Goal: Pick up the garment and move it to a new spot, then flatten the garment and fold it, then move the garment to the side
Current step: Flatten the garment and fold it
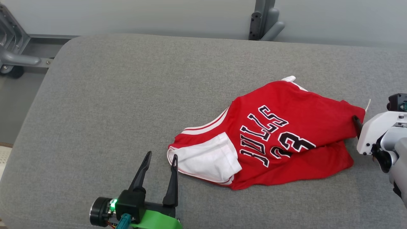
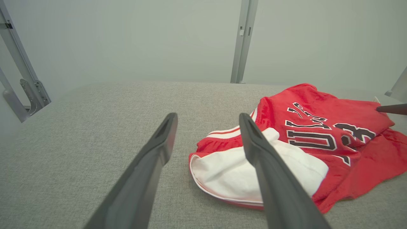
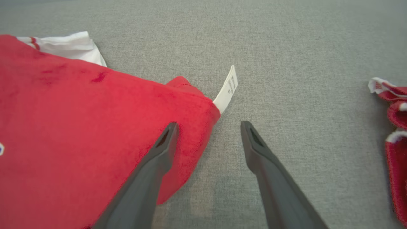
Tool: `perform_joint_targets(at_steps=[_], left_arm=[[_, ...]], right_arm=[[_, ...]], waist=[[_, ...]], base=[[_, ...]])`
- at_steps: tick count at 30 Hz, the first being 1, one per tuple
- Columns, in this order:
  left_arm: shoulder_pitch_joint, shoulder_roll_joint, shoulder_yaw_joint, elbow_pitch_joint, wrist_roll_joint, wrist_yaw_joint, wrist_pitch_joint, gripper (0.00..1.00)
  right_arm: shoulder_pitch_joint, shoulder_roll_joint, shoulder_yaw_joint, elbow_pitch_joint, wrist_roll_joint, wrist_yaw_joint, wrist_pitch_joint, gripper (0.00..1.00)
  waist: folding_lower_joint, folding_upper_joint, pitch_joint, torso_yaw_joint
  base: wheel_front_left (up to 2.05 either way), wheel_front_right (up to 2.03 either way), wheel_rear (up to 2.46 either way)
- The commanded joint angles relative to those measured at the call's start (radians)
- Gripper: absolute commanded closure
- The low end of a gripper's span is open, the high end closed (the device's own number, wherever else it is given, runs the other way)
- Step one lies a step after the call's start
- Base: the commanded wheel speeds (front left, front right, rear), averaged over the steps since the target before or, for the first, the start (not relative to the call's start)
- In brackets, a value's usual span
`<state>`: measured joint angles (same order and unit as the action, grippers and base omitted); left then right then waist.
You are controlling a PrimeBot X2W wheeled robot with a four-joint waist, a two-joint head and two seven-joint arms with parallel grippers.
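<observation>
With the red garment crumpled right of centre on the grey cushion and our left gripper and right gripper both spread wide at its opposite ends, we should pinch deep, then lift evenly.

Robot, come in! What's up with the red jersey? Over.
Left gripper open at white end of Bulls jersey. Right gripper open at its tagged corner. Jersey rumpled, unheld. Another red garment lies apart.

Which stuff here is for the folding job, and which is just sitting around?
For the job: red jersey; grey cushion it lies on.
Just lying about: second red-and-white cloth off to one side; metal post behind; grey bracket at the corner.
</observation>
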<state>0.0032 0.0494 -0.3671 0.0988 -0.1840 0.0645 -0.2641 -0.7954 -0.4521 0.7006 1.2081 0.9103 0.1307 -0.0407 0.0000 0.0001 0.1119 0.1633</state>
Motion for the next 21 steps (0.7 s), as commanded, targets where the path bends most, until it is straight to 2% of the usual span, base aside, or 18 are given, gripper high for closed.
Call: perform_joint_targets(at_steps=[1, 4, 5, 7, 8, 10, 15, 21], left_arm=[[-0.021, 0.002, -0.002, 0.000, 0.003, -0.004, 0.000, 0.00], [-0.024, 0.002, -0.005, 0.001, 0.005, -0.005, 0.000, 0.00], [-0.025, 0.002, -0.005, 0.000, 0.005, -0.007, 0.000, 0.00], [-0.029, 0.002, -0.005, -0.009, 0.000, -0.013, 0.000, 0.00], [-0.029, 0.002, -0.005, -0.009, 0.000, -0.013, 0.000, 0.00], [-0.034, 0.002, -0.007, -0.015, -0.002, -0.017, 0.000, 0.00], [-0.037, 0.002, -0.013, -0.021, -0.006, -0.020, 0.000, 0.00], [-0.037, 0.002, -0.016, -0.032, -0.007, -0.013, 0.000, 0.00]], right_arm=[[-0.015, 0.000, -0.016, 0.016, 0.016, 0.000, -0.011, 0.00], [-0.005, 0.018, -0.052, 0.028, 0.065, 0.000, -0.009, 0.00], [-0.002, 0.027, -0.075, 0.027, 0.093, 0.000, -0.007, 0.03], [0.006, 0.031, -0.107, 0.025, 0.134, 0.000, 0.002, 0.61], [0.006, 0.031, -0.107, 0.025, 0.134, 0.000, 0.002, 0.61], [0.015, 0.034, -0.118, 0.014, 0.158, 0.000, 0.010, 1.00], [0.027, 0.030, -0.111, -0.009, 0.171, 0.000, 0.016, 1.00], [-0.036, 0.005, -0.073, -0.100, 0.129, 0.000, -0.091, 1.00]], waist=[[0.0000, -0.0001, 0.019, 0.019], [0.0000, -0.0001, 0.027, 0.027], [0.0000, -0.0001, 0.028, 0.028], [0.0000, -0.0001, 0.030, 0.031], [0.0000, -0.0001, 0.030, 0.031], [0.0000, -0.0001, 0.032, 0.033], [0.0000, -0.0001, 0.033, 0.035], [0.0000, -0.0001, 0.039, 0.035]], base=[[0.00, 0.00, 0.00], [0.00, 0.00, 0.00], [0.00, 0.00, 0.00], [0.00, 0.00, 0.00], [0.00, 0.00, 0.00], [0.00, 0.00, 0.00], [0.00, 0.00, 0.00], [0.00, 0.00, 0.00]])
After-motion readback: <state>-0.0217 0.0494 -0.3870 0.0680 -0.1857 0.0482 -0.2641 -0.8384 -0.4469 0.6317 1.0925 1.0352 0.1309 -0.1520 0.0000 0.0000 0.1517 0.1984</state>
